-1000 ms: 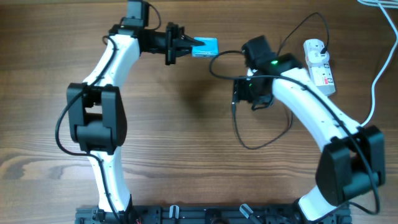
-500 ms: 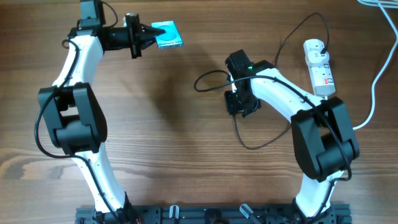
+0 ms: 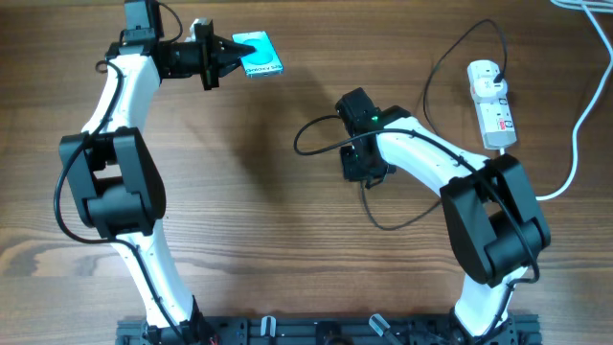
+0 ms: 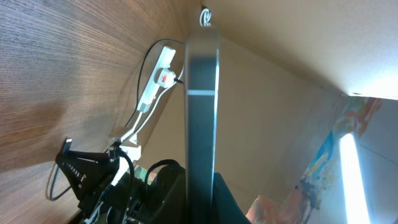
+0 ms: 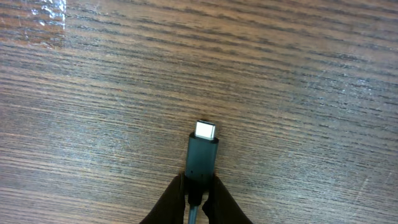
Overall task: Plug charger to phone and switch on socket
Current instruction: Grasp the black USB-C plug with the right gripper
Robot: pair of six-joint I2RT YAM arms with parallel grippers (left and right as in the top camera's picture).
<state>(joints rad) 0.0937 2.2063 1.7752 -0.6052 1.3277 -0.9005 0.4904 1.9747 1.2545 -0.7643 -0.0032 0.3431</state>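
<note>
Right gripper (image 5: 198, 186), pinching charger (image 5: 203, 152), moved down to worktop; lettering unreadable.

The worktop (image 5: 298, 74) is brown wood with a fine, ridged grain, mostly matt, with one shiny patch showing in the right wrist view. The charger (image 5: 203, 155) plug has a smooth, matt dark plastic body and a bright metal tip. The phone (image 3: 259, 56) screen looks glossy. The socket (image 3: 491, 105) is smooth white plastic.

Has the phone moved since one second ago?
Yes. In the overhead view the phone, held by the left pincer, went left and slightly up, farther from the power strip.
</note>
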